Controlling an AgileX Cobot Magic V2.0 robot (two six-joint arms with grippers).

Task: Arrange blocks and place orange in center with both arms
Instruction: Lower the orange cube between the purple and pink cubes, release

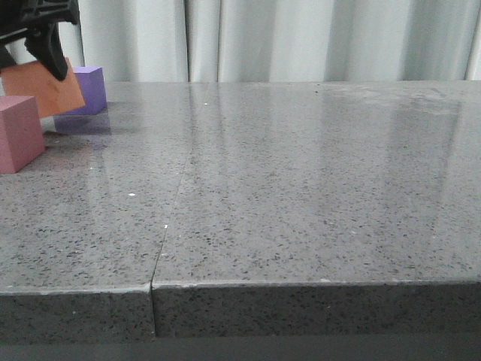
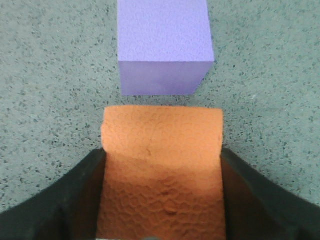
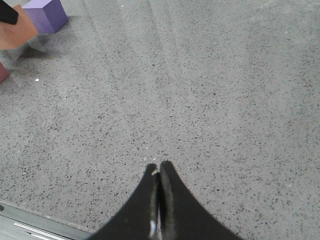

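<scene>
My left gripper (image 1: pixel 46 47) is shut on the orange cube (image 1: pixel 46 89) and holds it tilted above the table at the far left. In the left wrist view the orange cube (image 2: pixel 162 170) sits between the black fingers (image 2: pixel 65 200), with the purple cube (image 2: pixel 162 45) just beyond it on the table. The purple cube (image 1: pixel 92 89) stands behind the orange one in the front view. The pink-red cube (image 1: pixel 18 132) rests in front, nearer to me. My right gripper (image 3: pixel 159 167) is shut and empty over bare stone; the orange cube (image 3: pixel 17 32) and purple cube (image 3: pixel 46 14) show far off.
The grey speckled stone tabletop (image 1: pixel 301 188) stretches to the right, with a seam (image 1: pixel 167 226) running toward the front edge. A pale curtain (image 1: pixel 301 37) hangs behind the table. The table's front edge (image 3: pixel 30 220) shows in the right wrist view.
</scene>
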